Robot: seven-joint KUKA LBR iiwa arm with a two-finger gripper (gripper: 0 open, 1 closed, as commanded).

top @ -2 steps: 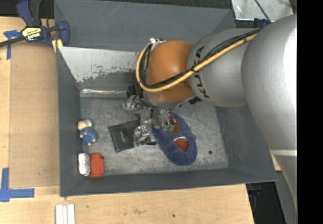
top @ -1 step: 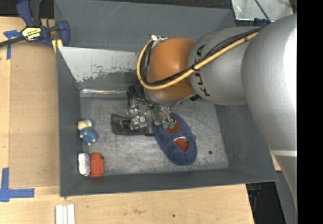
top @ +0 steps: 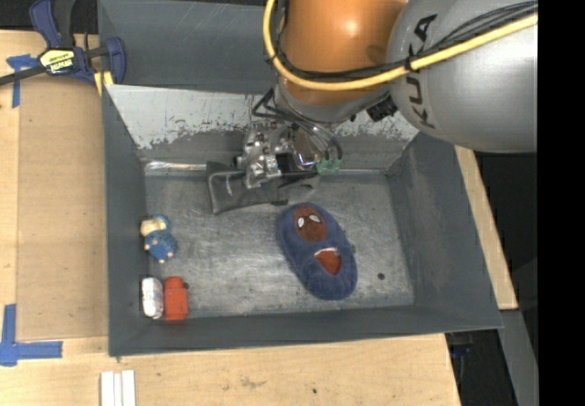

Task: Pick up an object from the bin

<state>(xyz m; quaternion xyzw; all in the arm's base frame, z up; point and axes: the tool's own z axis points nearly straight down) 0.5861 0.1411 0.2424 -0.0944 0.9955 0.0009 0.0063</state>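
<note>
Start at the left wall of the grey metal bin (top: 123,212). On the floor there you have a small blue and yellow toy figure (top: 158,238). Just nearer than it, in the near left corner, lies a short orange and white block-shaped toy (top: 164,298). The two sit close together but apart.

Moving right, the hand (top: 245,183) hangs low over a flat, dark grey, cloth-like thing on the bin floor, close to the foot of the far wall and a little left of the bin's middle. It is a tangle of dark metal and cabling from this angle, so you cannot tell how far it is open or whether it has hold of anything.

Just right of the hand and nearer to you lies a dark blue soft plush slipper-shaped toy (top: 317,246) with two reddish-brown patches on top. It rests flat on the floor around the middle of the bin, apart from the hand and well apart from the two small toys.

Further right, the arm's round orange cover (top: 338,20) and silver body (top: 475,57) reach in over the far right rim.
</note>
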